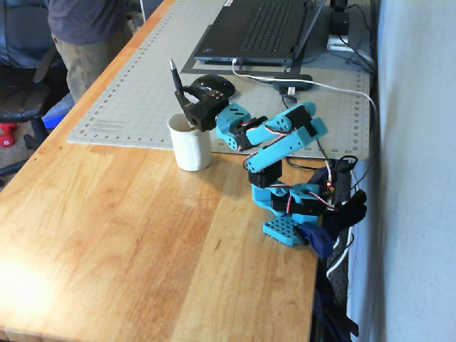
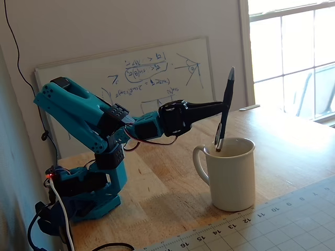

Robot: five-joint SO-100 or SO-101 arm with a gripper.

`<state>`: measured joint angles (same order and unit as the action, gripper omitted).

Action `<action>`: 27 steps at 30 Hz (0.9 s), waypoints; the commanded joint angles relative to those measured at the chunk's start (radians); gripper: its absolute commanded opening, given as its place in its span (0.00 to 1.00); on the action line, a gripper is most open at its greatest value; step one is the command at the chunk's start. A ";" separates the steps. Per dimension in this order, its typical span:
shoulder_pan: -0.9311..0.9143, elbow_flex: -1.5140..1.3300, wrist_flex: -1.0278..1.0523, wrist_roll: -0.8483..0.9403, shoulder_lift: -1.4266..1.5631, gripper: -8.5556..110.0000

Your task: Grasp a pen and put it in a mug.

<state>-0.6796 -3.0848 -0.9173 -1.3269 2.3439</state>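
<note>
The cream-white mug [image 1: 190, 144] stands on the wooden table at the near edge of the grey cutting mat; it also shows in a fixed view [image 2: 232, 177] with its handle to the left. My gripper [image 1: 182, 97] [image 2: 223, 107] is shut on the pen [image 1: 174, 74] [image 2: 229, 86] around its middle. The pen is held nearly upright, silver tip up. Its silver lower end is just inside the mug's mouth, near the rim on the handle side. The teal arm reaches over from its base [image 1: 288, 228].
A laptop [image 1: 260, 28] and a black mouse [image 1: 214, 87] sit on the cutting mat [image 1: 135, 85] behind the mug. A person [image 1: 89, 35] stands at the far left. Cables hang by the table's right edge. A whiteboard [image 2: 131, 78] leans on the wall.
</note>
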 commanded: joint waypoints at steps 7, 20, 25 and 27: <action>0.008 0.032 -0.032 0.012 -0.025 0.12; 0.101 0.169 -0.017 0.034 0.006 0.23; 0.213 0.195 0.025 0.262 0.025 0.23; 0.272 0.204 0.089 0.414 0.029 0.23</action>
<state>-0.4863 -2.9744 -0.8866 -1.0769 2.3255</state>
